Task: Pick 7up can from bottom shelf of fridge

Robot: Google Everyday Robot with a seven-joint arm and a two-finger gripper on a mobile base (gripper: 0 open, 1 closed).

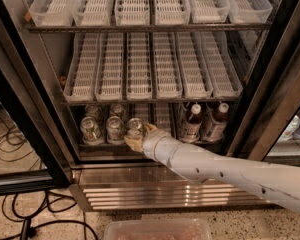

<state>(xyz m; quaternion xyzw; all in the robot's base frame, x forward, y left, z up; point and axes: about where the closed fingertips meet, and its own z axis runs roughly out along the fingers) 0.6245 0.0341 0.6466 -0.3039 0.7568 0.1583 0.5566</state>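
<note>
The small aluminium 7up can (135, 127), shiny silver on top and green on the body, is being held at the front of the dark bottom shelf (162, 118) with white slotted lanes, inside the black-framed fridge (140, 191). The tan gripper (139, 137) is holding this can.
</note>
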